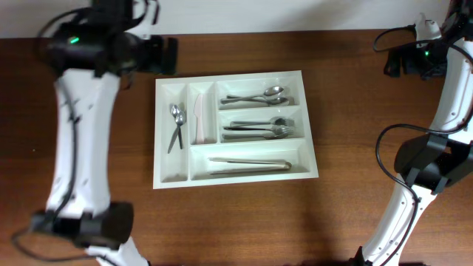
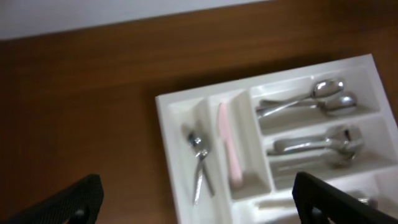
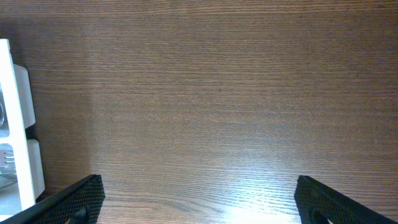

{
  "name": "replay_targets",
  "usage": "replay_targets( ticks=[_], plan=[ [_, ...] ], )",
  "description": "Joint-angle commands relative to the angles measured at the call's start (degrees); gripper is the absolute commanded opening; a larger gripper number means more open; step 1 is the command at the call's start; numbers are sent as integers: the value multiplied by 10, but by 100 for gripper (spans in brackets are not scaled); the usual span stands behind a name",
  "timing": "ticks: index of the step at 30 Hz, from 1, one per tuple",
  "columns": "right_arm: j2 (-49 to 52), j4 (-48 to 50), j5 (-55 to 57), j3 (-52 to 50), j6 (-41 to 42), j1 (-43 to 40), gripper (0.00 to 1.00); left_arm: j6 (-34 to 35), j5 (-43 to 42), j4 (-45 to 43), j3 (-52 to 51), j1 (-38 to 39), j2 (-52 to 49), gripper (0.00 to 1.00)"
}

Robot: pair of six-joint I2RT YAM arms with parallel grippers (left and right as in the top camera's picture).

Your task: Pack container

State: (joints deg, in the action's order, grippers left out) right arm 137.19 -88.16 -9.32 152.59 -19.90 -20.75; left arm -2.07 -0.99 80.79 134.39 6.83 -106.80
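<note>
The container (image 1: pixel 235 74) is a white cutlery tray in the middle of the table. Its two narrow upright compartments hold small spoons (image 1: pixel 176 122) and a pale pink knife (image 1: pixel 199 118). Its long compartments hold spoons (image 1: pixel 260 96), forks (image 1: pixel 260 128) and long metal tongs (image 1: pixel 250 164). My left gripper (image 1: pixel 167 55) is open and empty, raised behind the tray's far left corner. In the left wrist view the left gripper (image 2: pixel 199 208) hangs over the tray (image 2: pixel 163 118). My right gripper (image 1: pixel 395 63) is open and empty at the far right, over bare wood in the right wrist view (image 3: pixel 199 199).
The tray's right edge (image 3: pixel 15 124) shows at the left border of the right wrist view. The table's back edge meets a pale wall (image 1: pixel 295 15). The arm bases stand at the front left (image 1: pixel 81 225) and front right (image 1: pixel 429 166).
</note>
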Motion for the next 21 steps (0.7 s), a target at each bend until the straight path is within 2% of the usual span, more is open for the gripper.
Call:
replay_targets(
  ticks=[1,7,11,14,21],
  plan=[
    [-8,2,1,-3,1,-3,99,-40,27,19,10,-7,52,99],
    [-8,2,1,-3,1,-3,99,-53,33,61,10,-10,133,99],
    [-8,2,1,-3,1,-3,99,-48,44,122,10,-10,188,99],
    [-8,2,1,-3,1,-3,99,-22,45,159,4,-10,233,99],
    [-8,2,1,-3,1,-3,99,37,32,150,-80,-6,388,99]
  ],
)
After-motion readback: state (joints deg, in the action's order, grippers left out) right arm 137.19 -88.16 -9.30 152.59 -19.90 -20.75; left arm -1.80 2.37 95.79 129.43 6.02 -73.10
